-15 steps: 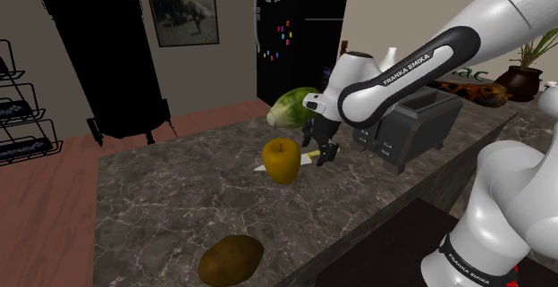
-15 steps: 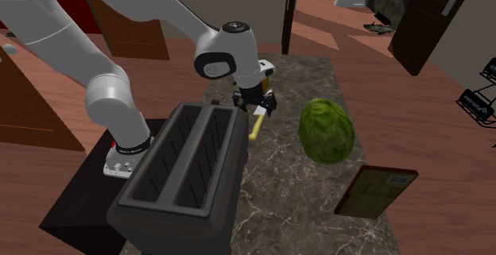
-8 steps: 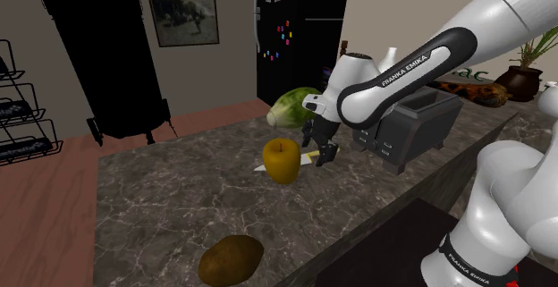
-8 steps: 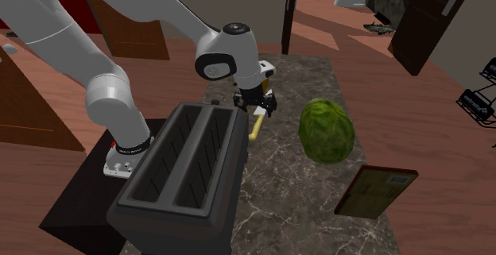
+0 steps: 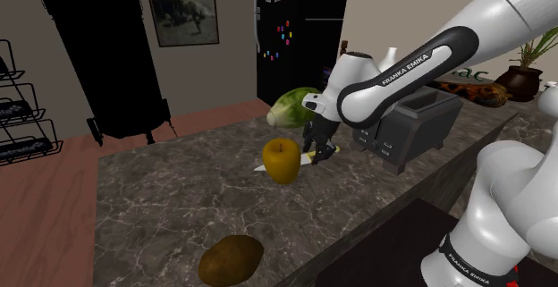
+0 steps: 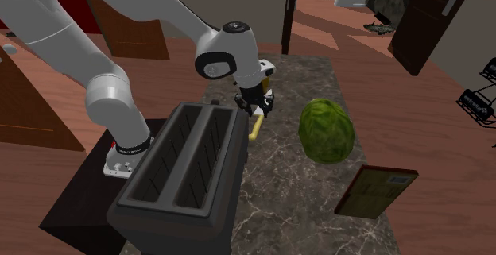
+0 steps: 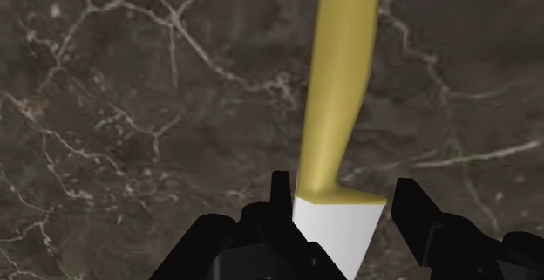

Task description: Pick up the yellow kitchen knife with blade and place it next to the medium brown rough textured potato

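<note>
Comparing with half a second back, the big change is the jaws. They were spread wide over the knife [image 5: 309, 157] and now they've pulled in on it. In the wrist view one side is pressed against the edge of the white blade, right where it meets the yellow handle [image 7: 336, 104]. The other side sits at the blade's far corner, so I'd call that clenched on the knife, or as near as makes no difference.

The arm [image 5: 402, 71] itself hasn't gone anywhere. The knife hasn't shifted either, it's flat on the dark marbled bench [image 5: 161, 196] around the middle of the shoulder view, just behind the yellow apple [image 5: 281, 160], with the toaster [image 5: 413, 122] to the right and a green cabbage [image 5: 291, 105] behind. In the second exterior view the yellow handle [image 6: 256, 126] pokes out below the wrist, next to the toaster.

So my read is the grasp is basically done and the lift comes next. The potato [image 5: 230, 260] is way down at the lower left of the shoulder view, well apart from all this, and the apple sits roughly between the two. The carry will probably need to go up and over that. Pinching near the blade also leaves the long handle sticking out, so it might swing a bit.
</note>
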Motion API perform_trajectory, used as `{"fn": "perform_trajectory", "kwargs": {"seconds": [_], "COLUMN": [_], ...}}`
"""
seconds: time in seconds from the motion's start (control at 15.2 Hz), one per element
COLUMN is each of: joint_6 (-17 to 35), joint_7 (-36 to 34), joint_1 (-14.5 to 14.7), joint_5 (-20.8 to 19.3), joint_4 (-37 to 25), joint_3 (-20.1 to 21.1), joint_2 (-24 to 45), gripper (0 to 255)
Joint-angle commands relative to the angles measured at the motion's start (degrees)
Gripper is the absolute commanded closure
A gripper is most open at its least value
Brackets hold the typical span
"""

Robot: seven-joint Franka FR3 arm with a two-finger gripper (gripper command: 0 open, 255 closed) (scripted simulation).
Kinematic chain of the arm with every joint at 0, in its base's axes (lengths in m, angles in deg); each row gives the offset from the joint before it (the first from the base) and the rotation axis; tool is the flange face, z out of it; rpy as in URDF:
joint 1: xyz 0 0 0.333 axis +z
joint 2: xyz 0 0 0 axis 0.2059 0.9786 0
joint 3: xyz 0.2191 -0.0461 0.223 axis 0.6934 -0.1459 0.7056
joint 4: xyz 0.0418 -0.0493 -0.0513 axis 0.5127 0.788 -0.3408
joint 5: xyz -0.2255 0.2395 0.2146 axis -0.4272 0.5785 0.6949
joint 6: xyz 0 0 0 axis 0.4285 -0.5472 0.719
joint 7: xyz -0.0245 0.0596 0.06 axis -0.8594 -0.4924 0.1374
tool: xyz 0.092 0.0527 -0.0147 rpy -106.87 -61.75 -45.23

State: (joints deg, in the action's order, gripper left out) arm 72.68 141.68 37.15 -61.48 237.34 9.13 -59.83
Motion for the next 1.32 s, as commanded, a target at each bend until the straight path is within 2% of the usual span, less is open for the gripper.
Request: {"fn": "perform_trajectory", "kwargs": {"seconds": [0.0, 1.25], "joint_6": [0.3, -16.5], "joint_7": [0.0, -3.9], "joint_1": [0.0, -2.4], "joint_5": [0.0, -3.9], "joint_4": [0.2, -6.6], "joint_3": [-0.1, 2.8], "joint_2": [0.4, -9.8], "gripper": [255, 255]}}
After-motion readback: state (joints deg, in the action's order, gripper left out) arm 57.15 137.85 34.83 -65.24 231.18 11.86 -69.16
